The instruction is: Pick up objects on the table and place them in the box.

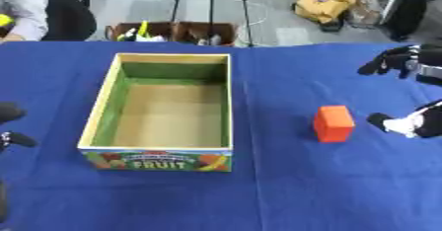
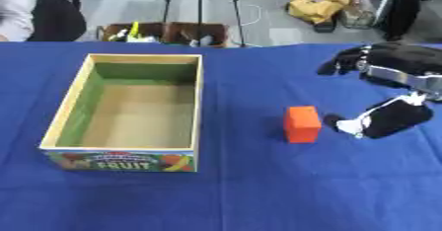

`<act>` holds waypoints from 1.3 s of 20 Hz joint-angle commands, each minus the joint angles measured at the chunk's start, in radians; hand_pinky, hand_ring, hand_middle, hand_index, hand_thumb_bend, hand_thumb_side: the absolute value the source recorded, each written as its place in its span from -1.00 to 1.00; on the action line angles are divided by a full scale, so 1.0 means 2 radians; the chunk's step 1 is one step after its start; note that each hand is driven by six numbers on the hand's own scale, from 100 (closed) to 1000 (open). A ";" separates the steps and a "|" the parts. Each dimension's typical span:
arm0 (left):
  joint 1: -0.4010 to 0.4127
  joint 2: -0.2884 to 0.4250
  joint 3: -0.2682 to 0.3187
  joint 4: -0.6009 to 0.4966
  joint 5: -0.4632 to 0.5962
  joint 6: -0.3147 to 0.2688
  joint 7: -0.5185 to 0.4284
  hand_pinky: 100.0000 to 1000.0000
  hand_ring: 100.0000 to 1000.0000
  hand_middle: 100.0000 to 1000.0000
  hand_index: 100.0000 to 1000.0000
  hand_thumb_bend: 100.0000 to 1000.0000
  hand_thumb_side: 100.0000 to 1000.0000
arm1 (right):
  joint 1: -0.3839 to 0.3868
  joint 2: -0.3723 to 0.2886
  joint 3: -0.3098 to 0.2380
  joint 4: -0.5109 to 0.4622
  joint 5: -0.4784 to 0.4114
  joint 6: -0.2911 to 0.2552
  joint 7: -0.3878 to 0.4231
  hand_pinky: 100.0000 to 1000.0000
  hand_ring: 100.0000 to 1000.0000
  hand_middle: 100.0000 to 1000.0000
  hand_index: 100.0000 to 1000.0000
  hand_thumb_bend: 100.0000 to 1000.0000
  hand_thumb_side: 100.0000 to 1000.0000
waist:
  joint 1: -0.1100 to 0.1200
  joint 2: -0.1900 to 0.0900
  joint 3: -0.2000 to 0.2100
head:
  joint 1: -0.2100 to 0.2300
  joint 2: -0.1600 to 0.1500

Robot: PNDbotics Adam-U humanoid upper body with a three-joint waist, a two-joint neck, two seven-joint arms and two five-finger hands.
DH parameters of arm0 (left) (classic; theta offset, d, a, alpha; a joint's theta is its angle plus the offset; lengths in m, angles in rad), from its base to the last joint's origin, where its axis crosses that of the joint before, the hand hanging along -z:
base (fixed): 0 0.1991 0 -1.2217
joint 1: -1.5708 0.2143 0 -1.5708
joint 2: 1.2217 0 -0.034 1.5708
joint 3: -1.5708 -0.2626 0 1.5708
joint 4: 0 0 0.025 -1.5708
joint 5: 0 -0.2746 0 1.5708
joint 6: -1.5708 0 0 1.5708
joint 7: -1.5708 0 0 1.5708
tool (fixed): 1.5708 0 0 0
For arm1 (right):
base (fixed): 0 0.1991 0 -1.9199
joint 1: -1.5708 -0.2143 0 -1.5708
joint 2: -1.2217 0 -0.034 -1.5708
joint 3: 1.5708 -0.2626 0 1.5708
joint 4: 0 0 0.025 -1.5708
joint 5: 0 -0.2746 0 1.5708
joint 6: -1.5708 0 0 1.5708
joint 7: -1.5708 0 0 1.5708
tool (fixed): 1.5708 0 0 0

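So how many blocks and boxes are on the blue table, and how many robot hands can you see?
Orange block: 1
Fruit box: 1
Robot hands: 2, right hand by the block, left hand at the edge
Total: 4

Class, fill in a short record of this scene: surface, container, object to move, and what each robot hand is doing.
Surface: blue tablecloth
Container: open box with a FRUIT label, nothing in it
Object: orange block, upright on the cloth right of the box
Right robot hand: open beside the block, not touching
Left robot hand: at the left edge, only partly visible
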 commanded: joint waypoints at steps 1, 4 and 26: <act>-0.002 0.011 -0.002 -0.010 0.003 0.000 -0.003 -0.40 0.20 0.04 -0.04 -1.00 0.77 | -0.021 -0.009 0.008 0.024 0.011 0.005 0.012 0.34 0.65 0.64 0.82 -0.51 -0.15 | -0.001 -0.012 0.001 | -0.005 0.002; -0.002 0.011 -0.003 -0.010 0.003 0.000 -0.003 -0.40 0.21 0.04 -0.04 -1.00 0.77 | -0.037 -0.002 0.020 0.047 0.022 0.007 0.026 0.35 0.66 0.68 0.84 -0.46 -0.15 | -0.002 -0.013 0.003 | -0.008 0.002; -0.002 0.009 -0.006 -0.010 0.005 0.002 -0.007 -0.40 0.22 0.04 -0.04 -1.00 0.77 | -0.116 0.055 0.076 0.197 0.071 -0.037 0.072 0.35 0.71 0.74 0.87 -0.20 -0.14 | -0.004 -0.010 0.013 | -0.031 -0.007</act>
